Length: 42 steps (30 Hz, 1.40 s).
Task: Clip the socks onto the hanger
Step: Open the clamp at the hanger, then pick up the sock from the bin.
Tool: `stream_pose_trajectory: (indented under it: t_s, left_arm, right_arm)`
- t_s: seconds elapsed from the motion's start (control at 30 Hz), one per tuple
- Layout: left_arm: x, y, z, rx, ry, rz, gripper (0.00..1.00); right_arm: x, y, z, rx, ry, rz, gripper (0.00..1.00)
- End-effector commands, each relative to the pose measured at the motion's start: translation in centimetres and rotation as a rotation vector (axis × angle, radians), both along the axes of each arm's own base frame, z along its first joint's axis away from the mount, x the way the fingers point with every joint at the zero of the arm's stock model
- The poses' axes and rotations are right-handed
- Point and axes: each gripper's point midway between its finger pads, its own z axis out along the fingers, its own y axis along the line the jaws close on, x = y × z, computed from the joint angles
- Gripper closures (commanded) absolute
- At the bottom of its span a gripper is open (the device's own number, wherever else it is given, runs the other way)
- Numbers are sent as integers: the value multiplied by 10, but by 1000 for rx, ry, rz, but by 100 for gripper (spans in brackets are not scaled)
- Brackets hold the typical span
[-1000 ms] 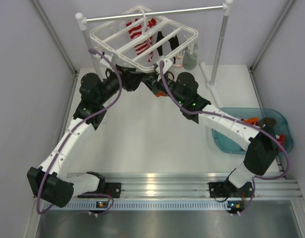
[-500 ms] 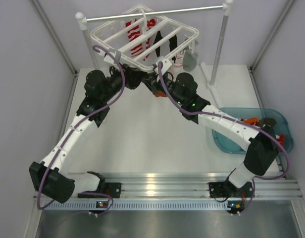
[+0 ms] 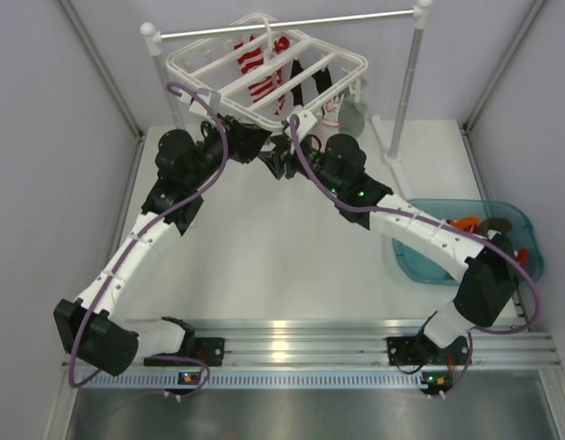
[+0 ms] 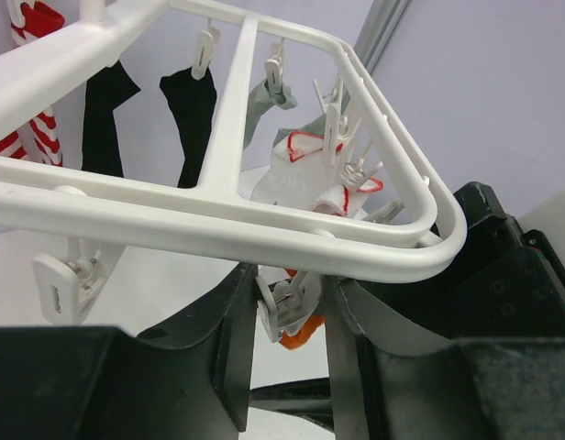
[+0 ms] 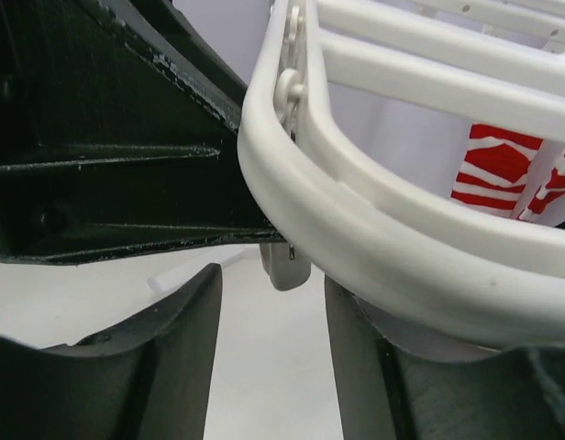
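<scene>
The white hanger (image 3: 223, 96) hangs from the rail at the back. Red-and-white striped (image 3: 260, 64), black (image 3: 296, 78), white (image 3: 330, 112) and grey (image 3: 353, 110) socks hang clipped to it. Both grippers are under its near corner. In the left wrist view my left gripper (image 4: 289, 280) is closed on a white clip (image 4: 284, 307) that pinches a bit of orange sock (image 4: 301, 332). My right gripper (image 5: 271, 280) is open and empty below the hanger's rim (image 5: 356, 229), with a clip (image 5: 287, 266) just beyond it. In the top view the left gripper (image 3: 262, 145) and the right gripper (image 3: 284, 158) almost meet.
The silver rail (image 3: 292, 25) stands on two white posts at the back. A teal bin (image 3: 411, 266) with more socks (image 3: 466, 223) sits at the right, partly under my right arm. Grey walls close in both sides. A metal rail (image 3: 301, 339) runs along the near edge.
My left arm has shifted slightly at the hanger's near corner. The right gripper has opened below the hanger. The orange sock seen under it earlier no longer shows in the top view.
</scene>
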Motion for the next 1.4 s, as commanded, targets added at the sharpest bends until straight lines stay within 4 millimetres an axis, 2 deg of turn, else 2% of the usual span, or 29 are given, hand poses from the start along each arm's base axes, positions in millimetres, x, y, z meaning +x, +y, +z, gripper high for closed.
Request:
stream_pose_trajectory:
  t_s: [0.0,0.23,0.43,0.5,0.53,0.6,0.63,0.67,0.7,0.77,0.8,0.83,0.9,0.93,1.0,1.03,1.1,1.13,1.23,1.33,1.37]
  left_arm:
    - [-7,0,31,-50,-81,-12,100]
    - [-11,-5,31,-37,-88,-49,100]
    - [-10,-3,30,-19,-81,-41,100]
    - [-10,-3,30,-18,-81,-34,100]
    - [-10,-2,31,-22,-78,-34,100]
    - [-10,-4,30,-26,-70,-46,100]
    - [-9,-5,29,-25,-66,-47,100]
    - [-9,-4,29,-24,-66,-46,100]
    - [-8,-3,28,-24,-64,-41,100]
    - [-6,-3,28,-19,-68,-36,100]
    - [-6,-3,26,-18,-64,-34,100]
    - [-6,-3,26,-19,-63,-36,100]
    - [-5,-2,27,-20,-68,-31,100]
    - [-5,-2,26,-19,-71,-30,100]
    - [-4,-2,25,-12,-75,-26,100]
    - [-3,-1,24,-11,-71,-20,100]
    - [-3,0,22,-8,-68,-12,100]
    - [-4,0,22,-8,-68,-15,100]
    - [-9,-3,20,-6,-77,-45,100]
    - [-12,-5,23,-9,-88,-62,100]
    - [-11,-5,22,-6,-87,-63,100]
  right_arm:
    - [-14,-7,32,46,-32,30,52]
    - [-7,-9,49,136,-46,79,53]
    - [-12,-14,57,156,-21,139,46]
    - [-20,-15,46,126,22,185,42]
    - [-24,-23,50,120,21,192,39]
    - [-36,-28,36,70,68,243,30]
    - [-42,-37,28,38,105,253,25]
    - [-44,-40,31,39,97,260,22]
    - [-47,-47,18,5,152,260,20]
    - [-55,-62,12,-21,178,271,4]
    - [-61,-70,-4,-54,247,270,2]
    - [-61,-84,-2,-55,254,253,1]
    - [-68,-100,-25,-85,340,254,0]
    - [-64,-118,-26,-105,317,224,0]
    - [-72,-137,-49,-164,369,231,0]
    - [-67,-156,-53,-168,384,189,0]
    - [-70,-174,-64,-187,423,175,0]
    - [-66,-189,-66,-181,432,133,0]
    - [-63,-214,-72,-167,463,70,2]
    - [-57,-233,-73,-138,498,17,5]
    - [-58,-240,-80,-135,540,9,6]
